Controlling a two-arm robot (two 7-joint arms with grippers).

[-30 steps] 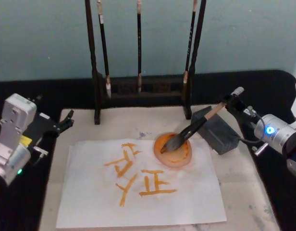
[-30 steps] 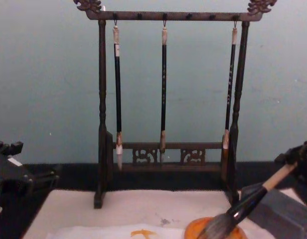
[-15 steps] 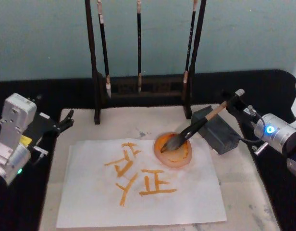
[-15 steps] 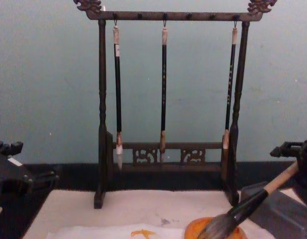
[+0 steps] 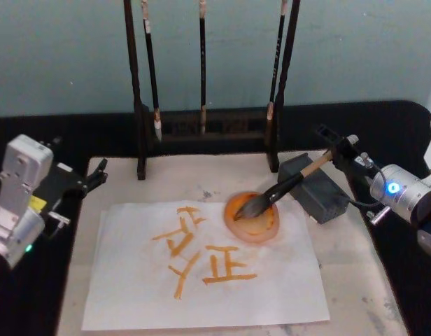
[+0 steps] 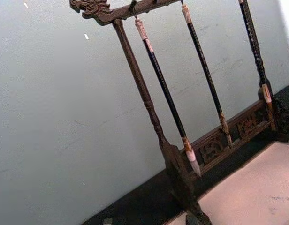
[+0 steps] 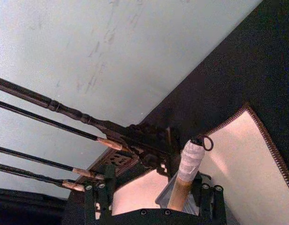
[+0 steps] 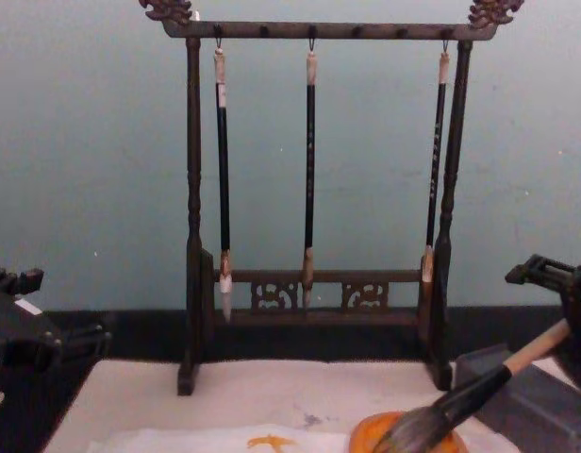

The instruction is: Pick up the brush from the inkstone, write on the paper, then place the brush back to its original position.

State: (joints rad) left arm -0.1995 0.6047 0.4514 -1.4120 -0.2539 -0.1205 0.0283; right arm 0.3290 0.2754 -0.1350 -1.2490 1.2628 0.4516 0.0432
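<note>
Several orange strokes are already down on the paper (image 5: 271, 301), so the writing part looks finished. The brush (image 5: 282, 189) is lying down: its tuft sits in the orange dish (image 5: 252, 236) on the paper's far right corner, and its handle leans up across the grey inkstone (image 5: 320, 199) near the mat's (image 5: 355, 266) right edge. The right gripper (image 5: 336, 137) hangs at the handle's white-wrapped top end. Its fingers are spread wide, one on each side with a gap showing, so they are not clamping the brush. By the look of it the brush is back at its resting spot and released. All that seems left is for that arm to draw clear.

Room is the thing to watch. The brush rack (image 5: 140, 105) stands along the mat's far edge with three thin brushes (image 8: 309, 170) hanging from it. Its right post rises just beside the inkstone and near the open fingers. The bare dark table (image 5: 397, 126) off the mat's right edge offers the easy way out. The left gripper (image 5: 96, 175) sits parked at the mat's far left corner, well apart from the brush
</note>
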